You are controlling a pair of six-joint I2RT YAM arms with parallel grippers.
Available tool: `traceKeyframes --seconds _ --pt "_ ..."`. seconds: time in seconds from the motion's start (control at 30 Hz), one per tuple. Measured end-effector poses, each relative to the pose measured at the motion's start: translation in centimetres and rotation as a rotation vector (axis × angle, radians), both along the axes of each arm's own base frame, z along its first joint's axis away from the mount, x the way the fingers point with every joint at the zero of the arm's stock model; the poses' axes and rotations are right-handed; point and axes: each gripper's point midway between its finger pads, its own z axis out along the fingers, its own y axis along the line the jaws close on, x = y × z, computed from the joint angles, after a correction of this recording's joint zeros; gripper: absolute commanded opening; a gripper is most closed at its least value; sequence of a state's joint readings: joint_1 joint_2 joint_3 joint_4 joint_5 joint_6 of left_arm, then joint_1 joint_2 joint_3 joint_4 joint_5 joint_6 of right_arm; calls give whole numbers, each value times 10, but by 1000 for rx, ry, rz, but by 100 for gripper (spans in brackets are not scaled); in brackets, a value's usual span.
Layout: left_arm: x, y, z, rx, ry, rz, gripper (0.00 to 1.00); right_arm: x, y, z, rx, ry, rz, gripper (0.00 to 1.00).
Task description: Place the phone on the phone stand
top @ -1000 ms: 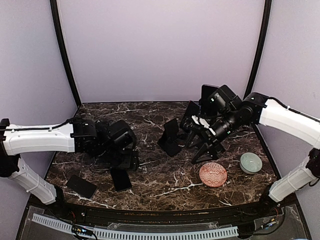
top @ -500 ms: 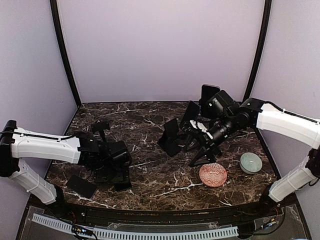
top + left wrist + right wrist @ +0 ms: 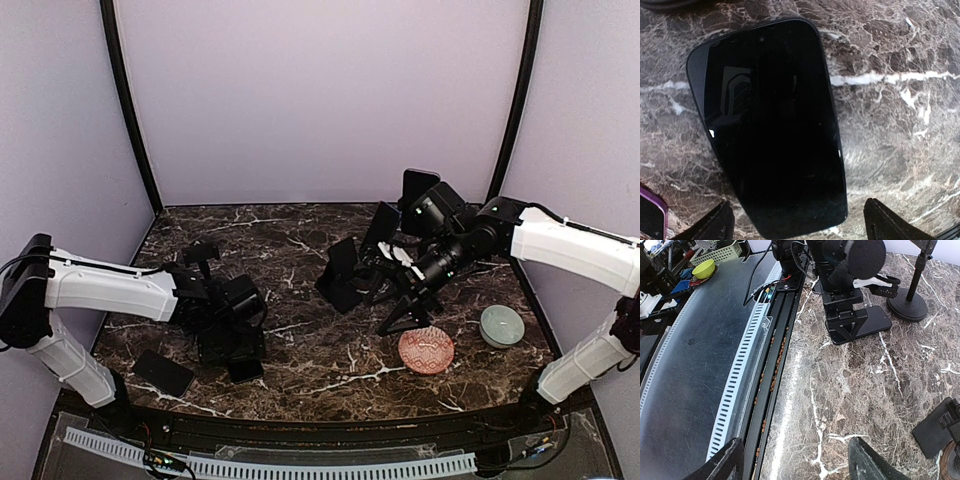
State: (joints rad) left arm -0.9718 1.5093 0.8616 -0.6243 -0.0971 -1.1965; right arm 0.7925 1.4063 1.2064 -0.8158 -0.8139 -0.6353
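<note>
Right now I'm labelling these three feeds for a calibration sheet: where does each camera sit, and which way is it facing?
Top external: high behind the arm bases, looking down over the marble table; both arms, left gripper and right gripper show.
Left wrist: looks straight down at the black phone; its open fingertips frame the bottom.
Right wrist: looks across the table to the near edge; own fingertips below, left arm opposite.
Shared: all three show that phone under the left gripper.

Phone (image 3: 770,125) flat on table (image 3: 900,125)
</note>
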Motion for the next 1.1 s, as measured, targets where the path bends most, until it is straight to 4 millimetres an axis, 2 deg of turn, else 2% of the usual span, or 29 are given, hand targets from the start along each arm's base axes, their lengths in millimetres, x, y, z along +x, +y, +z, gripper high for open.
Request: traceKeyframes --seconds 0.27,0.53,0.83,1.1 --pt "17 -5 -7 25 28 24 93 1 0 -1 -2 -10 2 71" --pt "18 -1 -9 50 59 42 93 0 -1 -2 -7 -15 6 72" --pt "22 2 7 56 46 67 94 -1 0 -7 -23 -3 15 71" --pt "23 5 -6 95 86 83 94 -1 2 -12 -43 -8 28 71"
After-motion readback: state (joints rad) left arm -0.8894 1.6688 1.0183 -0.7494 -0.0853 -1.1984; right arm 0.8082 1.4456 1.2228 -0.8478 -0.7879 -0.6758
